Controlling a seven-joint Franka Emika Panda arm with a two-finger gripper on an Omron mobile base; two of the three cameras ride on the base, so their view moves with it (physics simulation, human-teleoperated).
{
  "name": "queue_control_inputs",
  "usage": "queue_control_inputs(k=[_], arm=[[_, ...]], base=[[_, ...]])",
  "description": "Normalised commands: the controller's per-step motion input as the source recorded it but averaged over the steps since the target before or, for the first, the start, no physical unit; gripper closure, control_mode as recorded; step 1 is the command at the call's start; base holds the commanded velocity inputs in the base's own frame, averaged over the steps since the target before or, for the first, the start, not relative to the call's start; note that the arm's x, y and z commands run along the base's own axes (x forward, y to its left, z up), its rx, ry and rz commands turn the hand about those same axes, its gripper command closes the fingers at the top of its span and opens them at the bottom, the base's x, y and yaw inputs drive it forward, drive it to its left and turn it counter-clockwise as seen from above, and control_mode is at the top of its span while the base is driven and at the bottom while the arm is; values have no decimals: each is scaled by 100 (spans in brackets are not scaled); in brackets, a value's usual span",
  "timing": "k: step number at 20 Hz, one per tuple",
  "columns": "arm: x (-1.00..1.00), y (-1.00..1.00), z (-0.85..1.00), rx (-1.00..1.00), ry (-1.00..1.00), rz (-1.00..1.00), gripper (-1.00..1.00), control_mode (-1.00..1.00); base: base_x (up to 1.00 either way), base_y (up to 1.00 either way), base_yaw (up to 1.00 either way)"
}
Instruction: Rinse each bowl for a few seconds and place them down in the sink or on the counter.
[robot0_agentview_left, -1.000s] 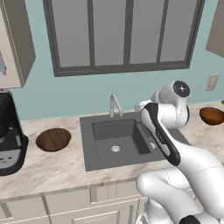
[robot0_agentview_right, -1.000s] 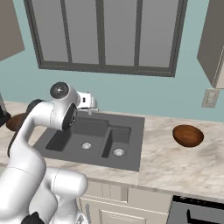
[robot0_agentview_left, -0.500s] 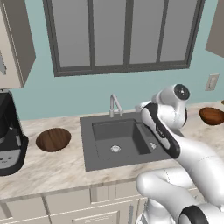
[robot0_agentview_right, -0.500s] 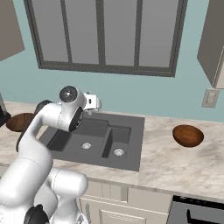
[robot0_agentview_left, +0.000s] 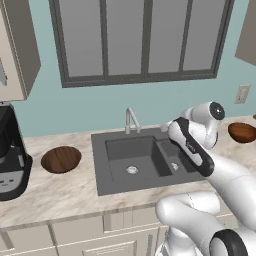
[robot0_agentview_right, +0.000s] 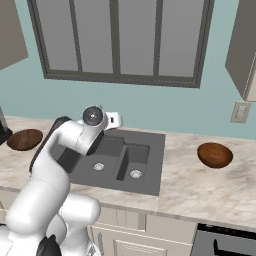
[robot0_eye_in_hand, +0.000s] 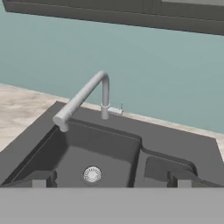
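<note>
Two dark-brown wooden bowls rest on the counter (robot0_agentview_left: 75, 190). One bowl (robot0_agentview_left: 61, 159) (robot0_agentview_right: 25, 139) lies left of the sink. A more reddish bowl (robot0_agentview_left: 242, 132) (robot0_agentview_right: 215, 155) lies to its right. The dark grey double-basin sink (robot0_agentview_left: 145, 160) (robot0_agentview_right: 120, 160) (robot0_eye_in_hand: 109, 148) has a silver gooseneck faucet (robot0_agentview_left: 131, 120) (robot0_eye_in_hand: 87, 94) at its back. My gripper (robot0_eye_in_hand: 111, 180) hovers above the sink's front, facing the faucet. It is open, its fingertips (robot0_eye_in_hand: 41, 179) stand far apart and nothing sits between them. Both bowls are well away from the hand (robot0_agentview_right: 113, 120).
A black coffee machine (robot0_agentview_left: 10, 155) stands at the counter's far left. A window and a teal wall run behind the sink. Wall cabinets hang at both upper corners, and an outlet (robot0_agentview_right: 241, 112) is on the wall at right.
The arm's wrist has swung a little to the right and lower over the sink. The gripper stays open, and the bowls have not moved.
</note>
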Motion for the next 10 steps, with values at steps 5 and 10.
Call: queue_control_inputs(k=[5, 10], arm=[[6, -3, -16, -1, -14, 8, -100, -100], [8, 1, -8, -1, -15, 1, -100, -100]], base=[[0, 0, 0], [0, 0, 0]])
